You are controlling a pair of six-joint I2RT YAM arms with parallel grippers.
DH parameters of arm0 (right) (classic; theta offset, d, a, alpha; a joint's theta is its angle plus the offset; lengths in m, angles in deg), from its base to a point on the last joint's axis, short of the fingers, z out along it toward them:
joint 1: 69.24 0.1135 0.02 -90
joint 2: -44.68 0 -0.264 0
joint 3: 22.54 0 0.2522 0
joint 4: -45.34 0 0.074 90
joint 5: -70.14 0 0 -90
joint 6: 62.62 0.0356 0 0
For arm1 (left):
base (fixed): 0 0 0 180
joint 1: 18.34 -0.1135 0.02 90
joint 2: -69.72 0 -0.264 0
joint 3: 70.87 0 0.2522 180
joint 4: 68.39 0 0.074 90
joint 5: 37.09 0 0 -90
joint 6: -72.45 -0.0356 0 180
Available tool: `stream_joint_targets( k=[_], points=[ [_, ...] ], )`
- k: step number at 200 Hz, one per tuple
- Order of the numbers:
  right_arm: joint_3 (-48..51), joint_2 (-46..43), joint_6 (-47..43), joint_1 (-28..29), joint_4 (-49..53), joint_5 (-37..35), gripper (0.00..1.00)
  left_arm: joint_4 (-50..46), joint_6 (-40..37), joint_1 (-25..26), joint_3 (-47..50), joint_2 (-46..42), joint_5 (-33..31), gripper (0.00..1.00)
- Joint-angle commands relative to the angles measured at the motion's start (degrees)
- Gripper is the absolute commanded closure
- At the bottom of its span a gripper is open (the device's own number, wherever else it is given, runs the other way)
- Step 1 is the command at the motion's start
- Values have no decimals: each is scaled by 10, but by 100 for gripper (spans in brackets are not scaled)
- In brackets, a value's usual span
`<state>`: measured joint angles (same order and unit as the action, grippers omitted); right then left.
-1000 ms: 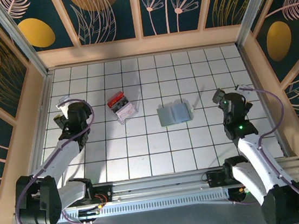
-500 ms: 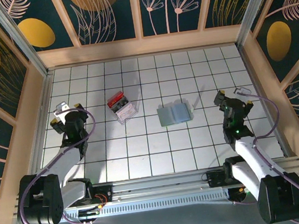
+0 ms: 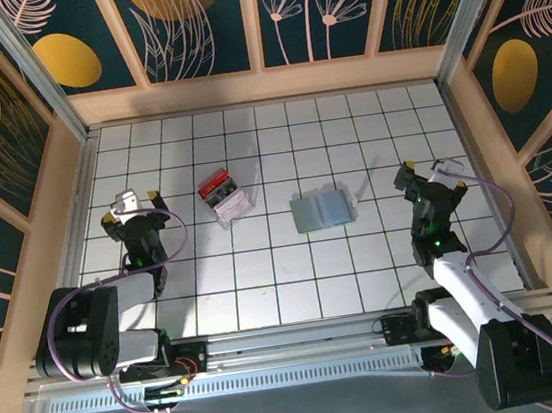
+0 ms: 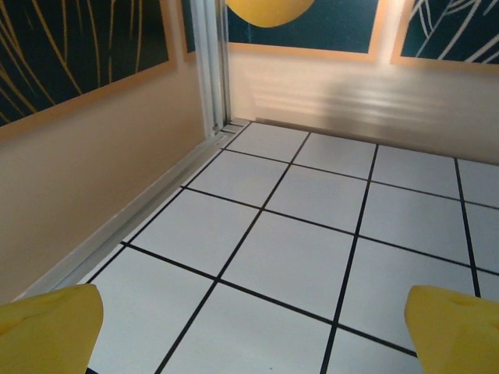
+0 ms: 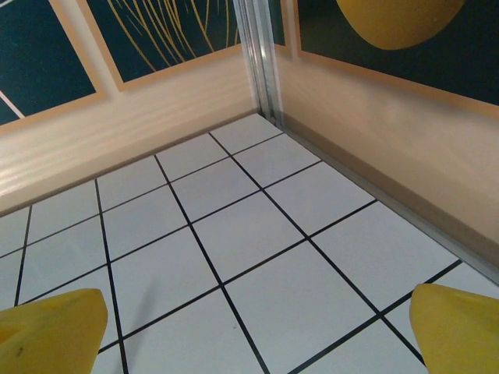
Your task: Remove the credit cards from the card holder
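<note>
While card holder [image 3: 323, 209] lies flat on counter [image 3: 285, 276], well apart from both arms, I read left hand [image 3: 130, 206] and right hand [image 3: 431, 175] spread wide, empty (parked aside, ready to approach, I guess); credit cards unseen, presumably inside.

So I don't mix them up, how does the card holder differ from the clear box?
The card holder is pale bluish-grey and flat; the clear box is see-through with red-and-white contents. The card holder looks larger than the clear box. Both lie on the gridded table, apart from each other.
</note>
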<state>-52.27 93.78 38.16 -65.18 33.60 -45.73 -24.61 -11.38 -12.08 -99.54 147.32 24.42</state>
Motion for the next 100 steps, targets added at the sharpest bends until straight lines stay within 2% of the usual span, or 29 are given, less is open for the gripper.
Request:
stream_joint_targets(
  k=[1,49,100],
  points=[
    [12,7,-7,-4,-35,-5,1,110,-24,-4,19,19,35,1],
    [16,18,-6,-4,-45,-3,1,187,-41,-4,40,62,80,1],
    [48,2,-23,-4,-112,4,1,195,-46,-4,47,62,98,1]
  ],
)
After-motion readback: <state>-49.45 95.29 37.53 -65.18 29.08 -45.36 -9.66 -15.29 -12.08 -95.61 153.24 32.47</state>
